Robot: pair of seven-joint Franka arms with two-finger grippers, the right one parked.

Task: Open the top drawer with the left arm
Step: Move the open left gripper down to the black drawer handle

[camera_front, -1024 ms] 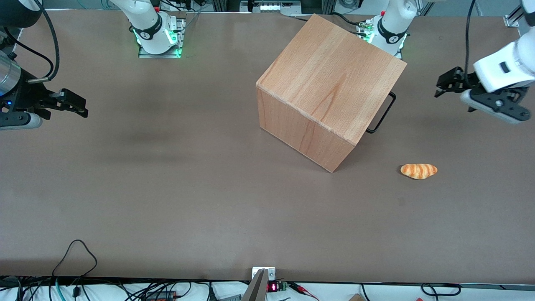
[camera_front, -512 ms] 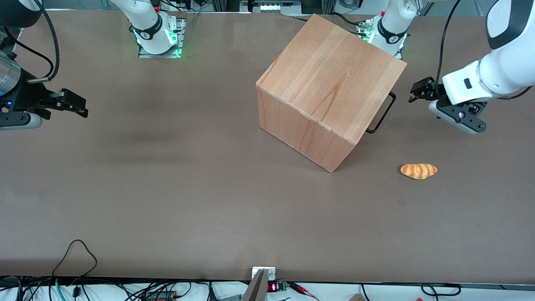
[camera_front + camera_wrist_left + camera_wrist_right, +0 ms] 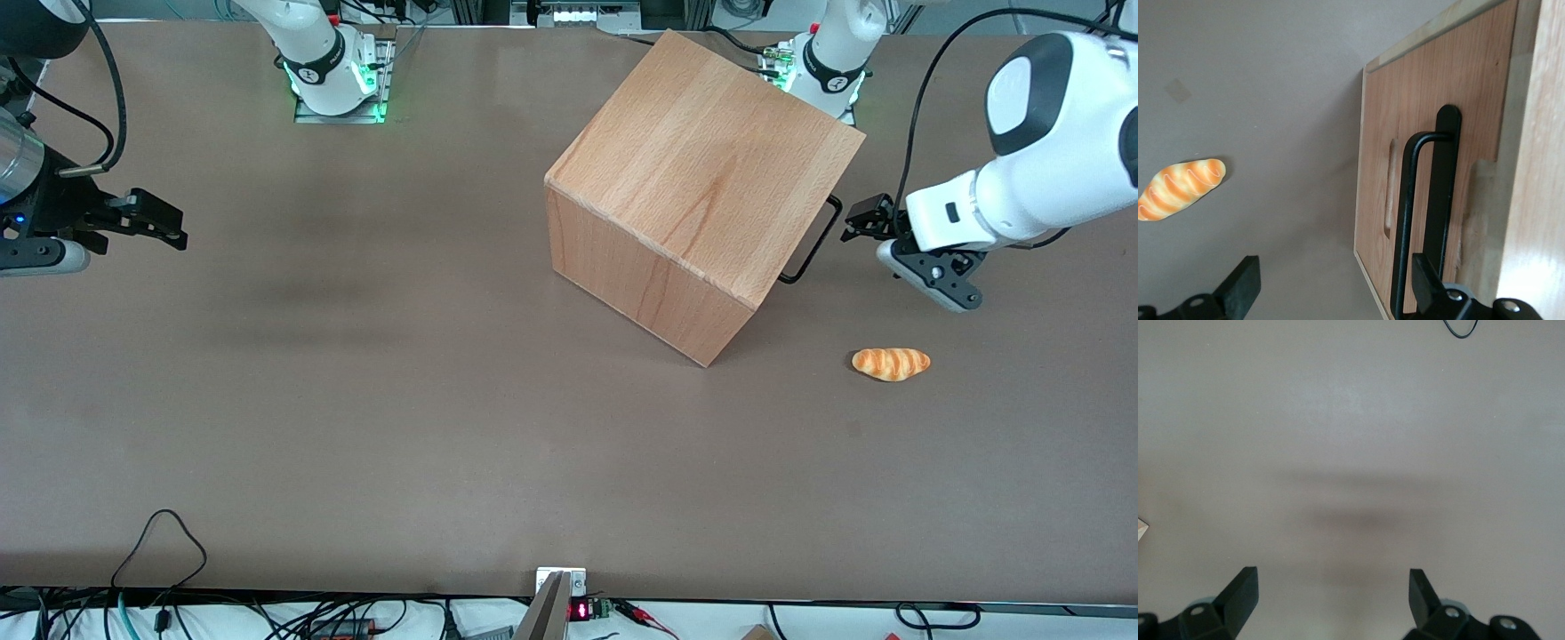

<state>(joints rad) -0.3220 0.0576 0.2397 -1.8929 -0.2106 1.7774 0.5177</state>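
Observation:
The beech cube cabinet (image 3: 702,169) stands turned at an angle on the brown table. Only the thin black handle (image 3: 813,242) of the top drawer sticks out past the cabinet's edge in the front view. The left wrist view shows the wooden drawer front (image 3: 1425,100) with that handle (image 3: 1408,213) across it. My left arm's gripper (image 3: 855,222) hovers in front of the drawer, a short gap from the handle. The gripper (image 3: 1335,287) is open with nothing between its fingers, and one finger (image 3: 1426,279) lines up with the handle bar.
A small striped bread roll (image 3: 891,363) (image 3: 1181,189) lies on the table nearer to the front camera than my gripper, toward the working arm's end. Cables run along the table's near edge (image 3: 160,533).
My left arm has swung in toward the cabinet, carrying the gripper from well off the handle to just short of it. The cabinet and the roll have not moved.

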